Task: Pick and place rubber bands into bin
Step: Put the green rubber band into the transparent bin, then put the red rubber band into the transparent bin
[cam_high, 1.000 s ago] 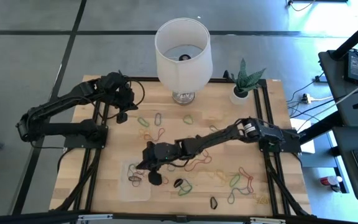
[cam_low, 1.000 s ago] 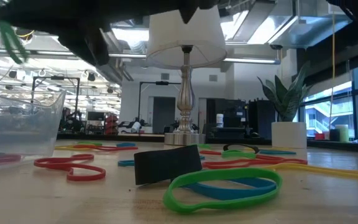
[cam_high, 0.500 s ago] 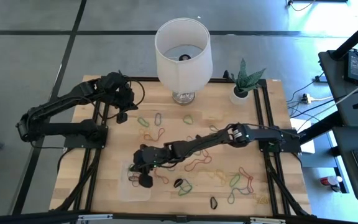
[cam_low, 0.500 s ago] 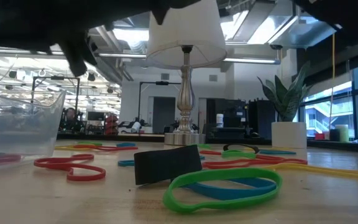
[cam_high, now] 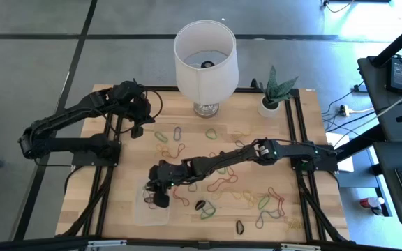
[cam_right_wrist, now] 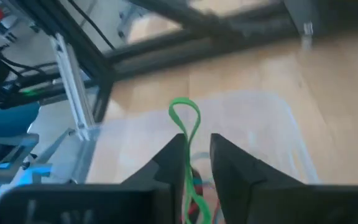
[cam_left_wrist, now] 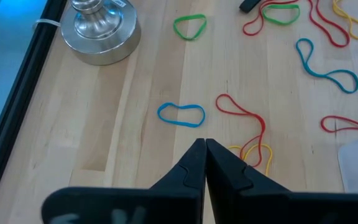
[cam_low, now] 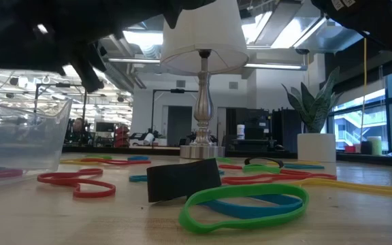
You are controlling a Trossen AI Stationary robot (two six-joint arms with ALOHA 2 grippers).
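Right pincer [cam_right_wrist: 196,163] over bin [cam_right_wrist: 272,124], slightly parted around green rubber band [cam_right_wrist: 187,134] — hidden overhead, left pincer [cam_left_wrist: 205,163] pressed together.

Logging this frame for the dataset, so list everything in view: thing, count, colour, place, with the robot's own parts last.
Table: one, light wood in a black frame, under everything.
Bin: one, clear plastic, near-left part of the table, some bands already inside.
Rubber bands: many, red, green, yellow, blue and black, scattered over the table's middle and near right.
Green band: one, hanging between the right gripper's fingers above the bin.
Lamp: one, white shade on a silver base, far middle.
Potted plant: one, green in a white pot, far right.
Left gripper: shut, empty, over the far-left table.
Right gripper: fingers slightly apart, over the bin.
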